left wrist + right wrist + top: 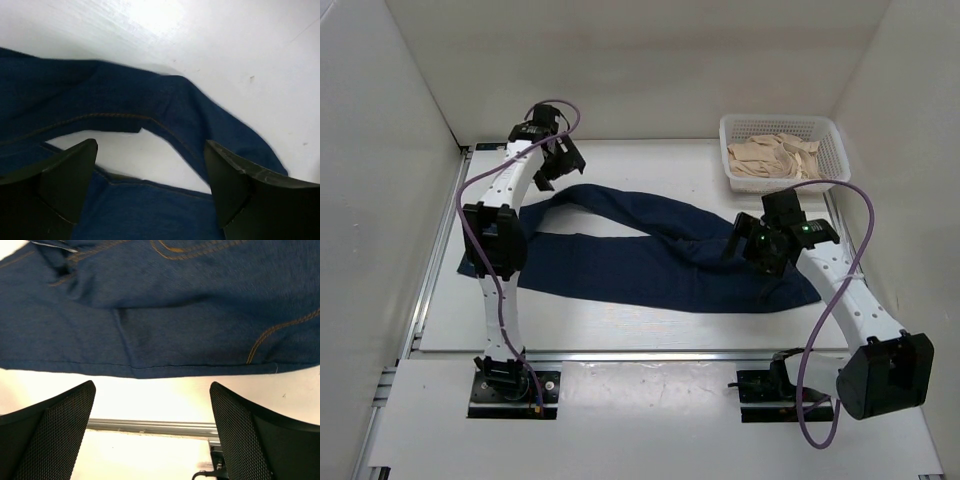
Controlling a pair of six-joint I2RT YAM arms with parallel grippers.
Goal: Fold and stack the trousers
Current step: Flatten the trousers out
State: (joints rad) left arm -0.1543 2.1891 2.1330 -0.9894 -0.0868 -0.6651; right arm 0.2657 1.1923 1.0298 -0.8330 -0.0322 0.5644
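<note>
The trousers (640,255) lie spread across the middle of the white tabletop (620,325), waist to the right and legs running left. The right end effector (738,243) hangs over the waist, wide open and empty. Farther back, the left end effector (555,170) hangs over the bowed far leg, also wide open and empty. A white basket (832,135) of beige cloth (775,158) sits in the far right corner.

trousers (630,265) spanning table (600,325) middle, basket (786,185) far right
</note>
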